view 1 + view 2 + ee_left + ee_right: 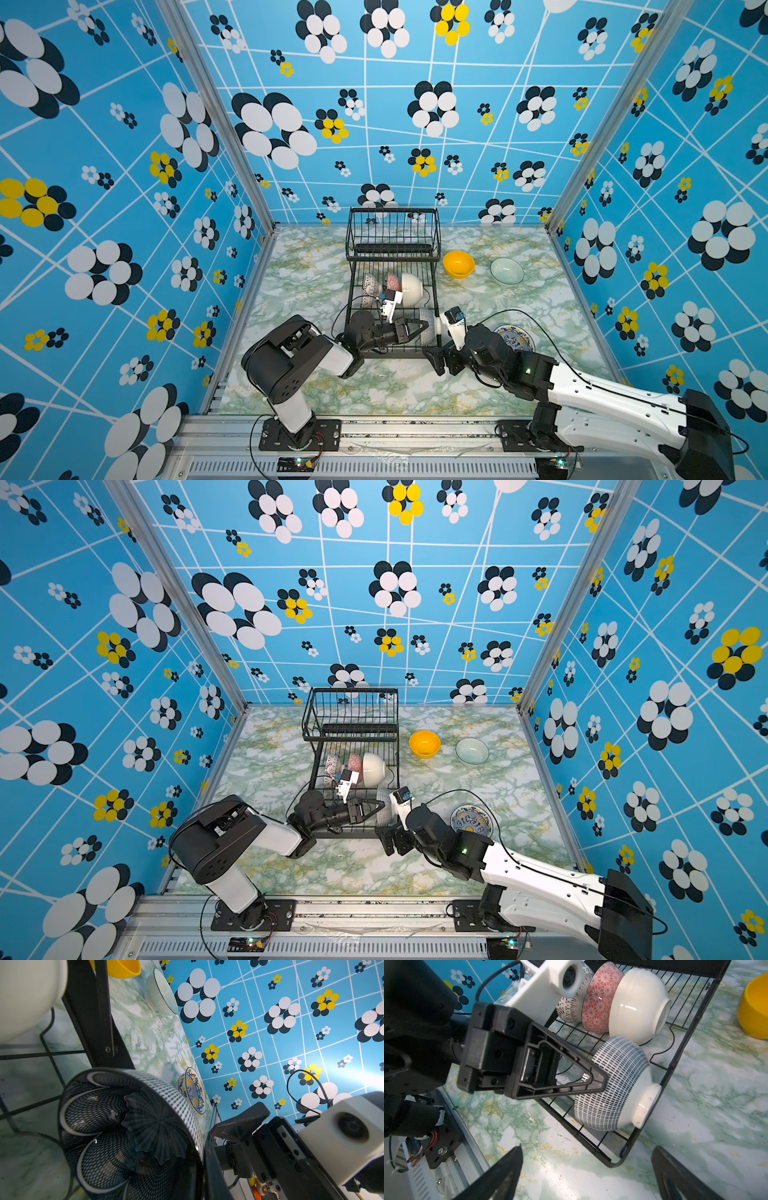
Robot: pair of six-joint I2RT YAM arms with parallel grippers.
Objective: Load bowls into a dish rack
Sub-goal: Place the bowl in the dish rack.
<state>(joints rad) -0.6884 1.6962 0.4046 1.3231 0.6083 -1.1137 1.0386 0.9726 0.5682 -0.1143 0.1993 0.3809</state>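
Note:
The black wire dish rack [392, 249] stands mid-table. On its lower tray three bowls lie on their sides: black-and-white patterned [371, 286], pink-red [392, 282] and cream-white [412, 289]. My left gripper [424, 326] is shut on the rim of a navy-dashed bowl [616, 1088]. It holds this bowl on its side at the tray's front right corner, foot pointing right. My right gripper [440, 362] is open and empty, just off that corner over the table. A yellow bowl [458, 264], a pale glassy bowl [507, 271] and a blue-yellow patterned bowl [517, 336] sit on the table to the right.
The rack's raised basket [394, 224] at the back holds nothing. The right arm [511, 365] partly covers the blue-yellow bowl. Patterned walls close in three sides, and a metal rail [395, 428] runs along the front edge.

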